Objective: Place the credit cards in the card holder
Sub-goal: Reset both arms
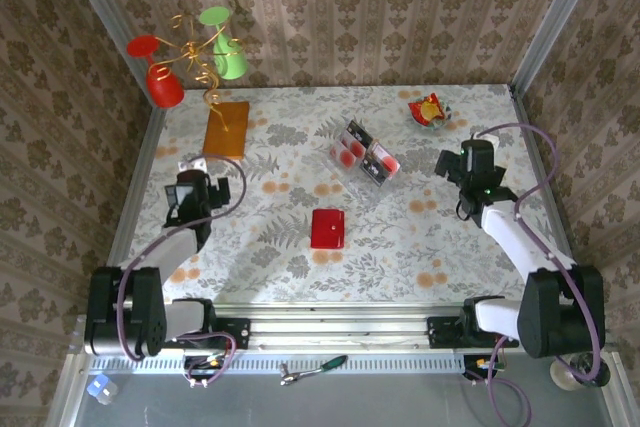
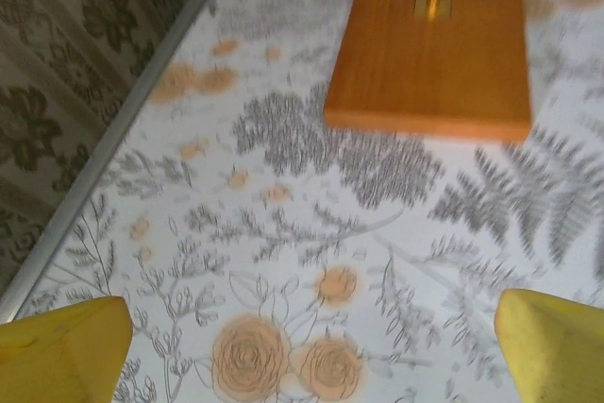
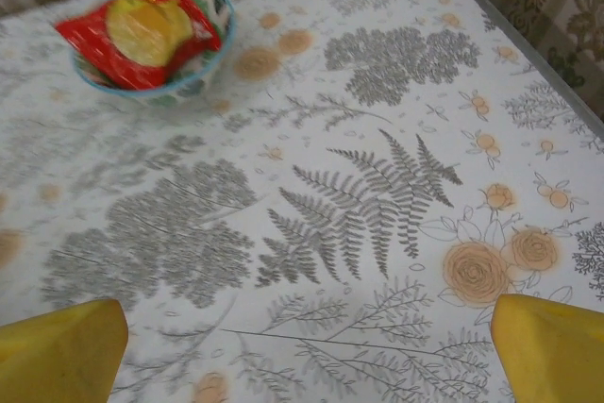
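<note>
Credit cards (image 1: 362, 155) are being seen clustered on tablecloth (image 1: 430, 247) toward the far side, w/ card holder (image 1: 327, 228) lying just nearer, apart from them. Left gripper (image 2: 302, 351) & right gripper (image 3: 307, 351) are both being held spread wide, nothing pinched.

On my feed an orange-brown wooden block (image 1: 227, 128) sits far left on the floral tablecloth (image 1: 400, 242), with a gold wire stem (image 1: 207, 67) rising from it (red and green cups (image 1: 230, 59) on top). Far right, a red-yellow snack wrapper (image 3: 142, 30) lies in a small blue-rimmed bowl (image 3: 198, 75).
</note>
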Robot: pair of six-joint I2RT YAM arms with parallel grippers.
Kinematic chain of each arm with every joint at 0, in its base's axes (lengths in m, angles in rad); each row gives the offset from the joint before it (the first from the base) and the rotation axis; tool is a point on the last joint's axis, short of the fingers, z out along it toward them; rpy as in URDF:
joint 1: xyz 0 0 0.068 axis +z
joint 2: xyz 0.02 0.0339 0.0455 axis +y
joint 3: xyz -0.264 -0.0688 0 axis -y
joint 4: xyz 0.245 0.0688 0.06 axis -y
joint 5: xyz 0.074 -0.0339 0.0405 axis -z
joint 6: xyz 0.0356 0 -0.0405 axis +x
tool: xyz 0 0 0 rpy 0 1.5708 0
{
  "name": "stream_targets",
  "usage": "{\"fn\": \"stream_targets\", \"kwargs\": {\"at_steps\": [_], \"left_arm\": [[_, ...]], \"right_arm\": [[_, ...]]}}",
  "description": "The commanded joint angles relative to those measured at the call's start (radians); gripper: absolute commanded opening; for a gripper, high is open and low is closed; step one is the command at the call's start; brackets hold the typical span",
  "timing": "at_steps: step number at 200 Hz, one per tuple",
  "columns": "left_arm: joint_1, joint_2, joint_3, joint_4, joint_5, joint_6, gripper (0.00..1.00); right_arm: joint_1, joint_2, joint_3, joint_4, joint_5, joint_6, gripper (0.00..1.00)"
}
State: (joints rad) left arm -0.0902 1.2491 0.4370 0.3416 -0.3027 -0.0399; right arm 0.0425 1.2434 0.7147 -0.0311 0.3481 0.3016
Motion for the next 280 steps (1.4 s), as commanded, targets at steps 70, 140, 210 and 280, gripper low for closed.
{"fn": "stream_targets", "kwargs": {"at_steps": [70, 140, 210, 280], "left_arm": [[0.014, 0.274, -0.093, 0.643, 0.164, 0.134, 1.0], [0.07, 0.311, -0.037, 0.565, 0.267, 0.1, 1.0], [0.047, 0.306, -0.057, 0.598, 0.251, 0.127, 1.0], [0.048, 0.307, -0.055, 0.594, 0.254, 0.126, 1.0]], "right_arm": [[0.002, 0.236, -0.342, 0.907, -0.108, -0.231, 1.0], [-0.015, 0.296, -0.299, 0.88, -0.172, -0.235, 1.0], [-0.012, 0.285, -0.32, 0.907, -0.166, -0.24, 1.0], [-0.008, 0.286, -0.315, 0.902, -0.163, -0.241, 1.0]]}}
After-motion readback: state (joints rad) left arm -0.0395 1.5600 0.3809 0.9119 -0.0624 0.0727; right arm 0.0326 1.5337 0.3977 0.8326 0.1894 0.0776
